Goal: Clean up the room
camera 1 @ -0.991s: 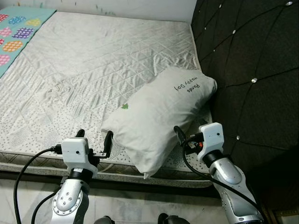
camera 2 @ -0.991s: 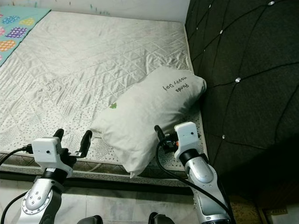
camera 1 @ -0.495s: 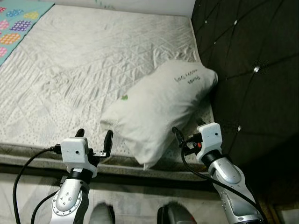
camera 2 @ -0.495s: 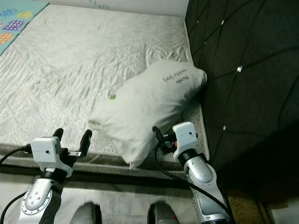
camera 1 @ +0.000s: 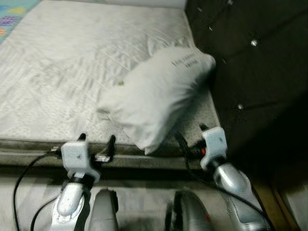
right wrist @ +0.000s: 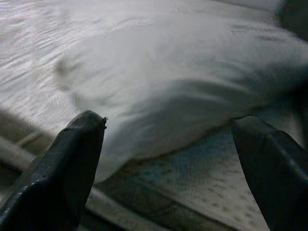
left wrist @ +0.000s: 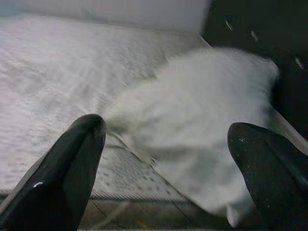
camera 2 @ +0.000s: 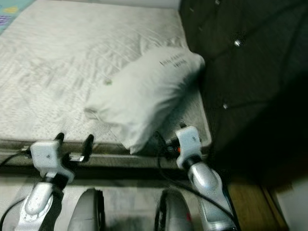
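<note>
Closing in on the white pillow [camera 1: 154, 94] near the bed [camera 1: 53, 62] edge, left pincer [camera 1: 96, 143] and right pincer [right wrist: 178, 159] both spread apart, reaching level to bracket its near corner

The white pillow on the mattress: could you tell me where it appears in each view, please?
Left eye view: pillow, right of centre.
Right eye view: centre.
Left wrist view: ahead, between the black fingers.
Right wrist view: ahead, upper middle.
Shared landmark: the dark headboard behind it.
</note>
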`<state>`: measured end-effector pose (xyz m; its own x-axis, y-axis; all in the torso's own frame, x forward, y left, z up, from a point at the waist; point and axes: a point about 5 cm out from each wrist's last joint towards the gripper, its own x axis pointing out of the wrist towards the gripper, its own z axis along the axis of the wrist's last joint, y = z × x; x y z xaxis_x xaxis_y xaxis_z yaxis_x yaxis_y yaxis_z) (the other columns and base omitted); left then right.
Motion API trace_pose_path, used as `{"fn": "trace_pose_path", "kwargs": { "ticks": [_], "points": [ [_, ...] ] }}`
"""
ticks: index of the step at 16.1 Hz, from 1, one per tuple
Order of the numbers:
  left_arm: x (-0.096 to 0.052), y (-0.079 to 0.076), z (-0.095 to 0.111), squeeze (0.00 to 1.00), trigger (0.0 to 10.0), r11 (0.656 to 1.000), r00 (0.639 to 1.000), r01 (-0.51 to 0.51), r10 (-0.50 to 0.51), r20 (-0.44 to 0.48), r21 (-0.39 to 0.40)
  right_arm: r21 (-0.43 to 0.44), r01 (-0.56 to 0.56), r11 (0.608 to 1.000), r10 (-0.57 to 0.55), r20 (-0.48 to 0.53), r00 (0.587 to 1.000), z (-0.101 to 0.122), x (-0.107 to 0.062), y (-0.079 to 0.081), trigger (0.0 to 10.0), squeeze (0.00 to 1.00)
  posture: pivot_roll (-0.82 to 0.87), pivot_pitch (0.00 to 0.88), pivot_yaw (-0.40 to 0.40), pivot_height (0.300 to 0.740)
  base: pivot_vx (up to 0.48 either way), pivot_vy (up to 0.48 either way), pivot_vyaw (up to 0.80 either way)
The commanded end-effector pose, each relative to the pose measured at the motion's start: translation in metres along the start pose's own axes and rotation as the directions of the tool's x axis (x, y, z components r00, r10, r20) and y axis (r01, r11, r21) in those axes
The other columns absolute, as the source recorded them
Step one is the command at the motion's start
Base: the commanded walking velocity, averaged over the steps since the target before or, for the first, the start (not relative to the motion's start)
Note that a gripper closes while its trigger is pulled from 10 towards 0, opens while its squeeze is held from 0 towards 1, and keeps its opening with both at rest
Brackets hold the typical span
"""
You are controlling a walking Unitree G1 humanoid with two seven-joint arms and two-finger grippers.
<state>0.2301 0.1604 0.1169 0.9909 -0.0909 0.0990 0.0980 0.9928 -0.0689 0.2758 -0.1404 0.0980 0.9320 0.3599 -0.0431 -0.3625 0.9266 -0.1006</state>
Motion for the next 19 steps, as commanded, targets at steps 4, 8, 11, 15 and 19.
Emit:
{"fn": "trace_pose_path", "kwargs": {
  "ticks": [4,8,11,15,19],
  "points": [
    [-0.0068,0.0015,-0.0096,0.0,10.0,1.0,0.998,-0.027,0.026,-0.051,-0.013,-0.011,-0.028,1.0,0.029,0.012,1.0,0.0046,0.0039,0.0019,10.0,0.0,0.09,0.215,-0.049,0.631,0.0,0.0,0.0],
    [-0.0071,0.0003,-0.0079,0.0,10.0,1.0,0.999,-0.013,0.012,-0.04,-0.023,-0.016,-0.034,0.999,0.034,0.009,0.999,0.0045,0.0043,0.0025,10.0,0.0,0.09,0.224,-0.05,0.631,0.0,0.0,0.0],
    [-0.0077,-0.0012,-0.0076,0.0,10.0,1.0,0.999,0.001,-0.002,-0.039,-0.029,-0.016,-0.04,0.999,0.04,0.007,0.999,0.0044,0.0037,0.0029,10.0,0.0,0.09,0.227,-0.051,0.631,0.0,0.0,0.0],
    [-0.008,-0.0021,-0.0074,0.0,10.0,0.999,0.999,0.014,-0.015,-0.037,-0.033,-0.018,-0.043,0.999,0.044,0.005,0.999,0.0041,0.0039,0.0033,10.0,0.0,0.09,0.227,-0.051,0.631,0.306,0.0,0.0],
    [-0.0087,-0.0023,-0.0069,0.0,10.0,0.999,0.999,0.023,-0.024,-0.036,-0.035,-0.014,-0.047,0.999,0.047,0.006,0.999,0.0042,0.0041,0.0047,10.0,0.0,0.09,0.227,-0.045,0.631,0.46,0.0,0.0]
  ]
}}
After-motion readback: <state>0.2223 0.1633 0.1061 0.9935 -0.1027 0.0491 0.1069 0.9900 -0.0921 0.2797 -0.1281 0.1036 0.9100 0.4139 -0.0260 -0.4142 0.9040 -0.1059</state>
